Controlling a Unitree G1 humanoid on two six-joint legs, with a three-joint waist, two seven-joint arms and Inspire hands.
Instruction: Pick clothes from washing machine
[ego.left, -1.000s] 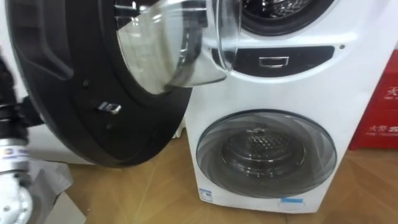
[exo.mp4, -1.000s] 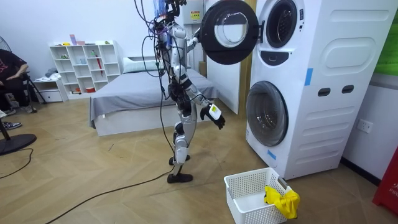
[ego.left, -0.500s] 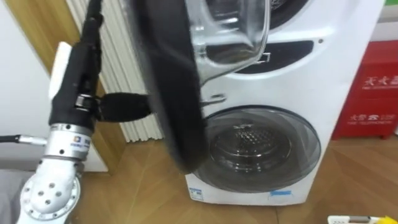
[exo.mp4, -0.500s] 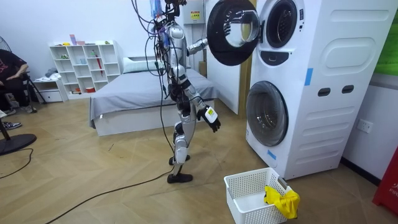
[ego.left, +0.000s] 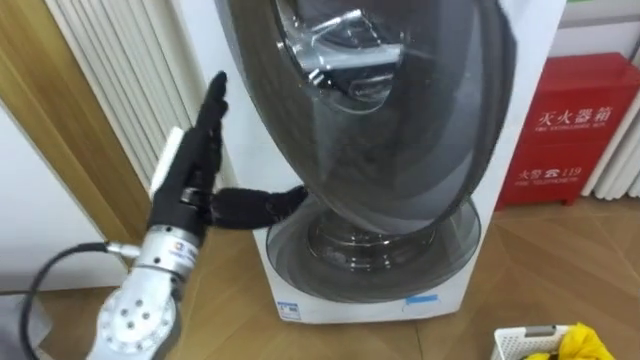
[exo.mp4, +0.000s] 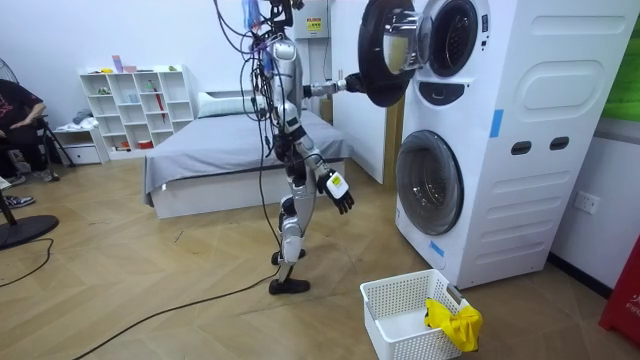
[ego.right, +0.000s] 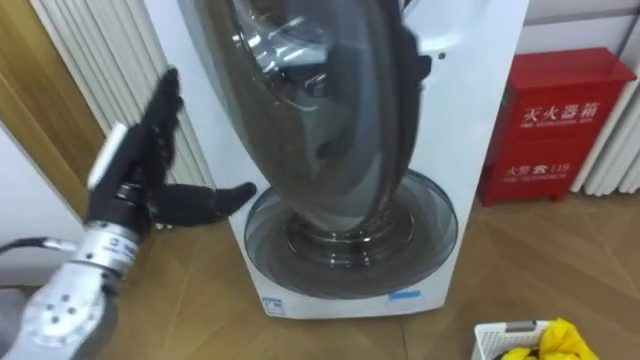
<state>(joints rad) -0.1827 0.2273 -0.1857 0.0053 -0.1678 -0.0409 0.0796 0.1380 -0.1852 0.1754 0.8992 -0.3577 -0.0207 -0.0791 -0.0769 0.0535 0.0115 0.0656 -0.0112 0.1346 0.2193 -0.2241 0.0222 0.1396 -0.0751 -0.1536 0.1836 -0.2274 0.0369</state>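
The upper washer's round door (ego.left: 400, 120) with its glass bowl stands partly swung in front of the white stacked machine (exo.mp4: 500, 150). My left hand (ego.left: 190, 175) is open, its fingers straight up beside the door's left edge and its thumb reaching to the rim. In the room view my left arm stretches out to the door (exo.mp4: 385, 55). Low by my thigh hangs my right hand (exo.mp4: 338, 190), open and holding nothing. A yellow cloth (exo.mp4: 455, 320) lies in the white basket (exo.mp4: 400, 300) on the floor, also at the lower right corner as the yellow cloth (ego.left: 585, 345).
The lower washer's door (ego.left: 370, 250) is closed. A red cabinet (ego.left: 565, 130) stands right of the machine, and a white ribbed panel (ego.left: 120, 90) with wood trim left of it. A bed (exo.mp4: 220, 160) and a shelf (exo.mp4: 135, 110) are behind me.
The upper door has swung toward the machine, with my left arm stretching out after it. My head view has shifted right. The right hand stays low.
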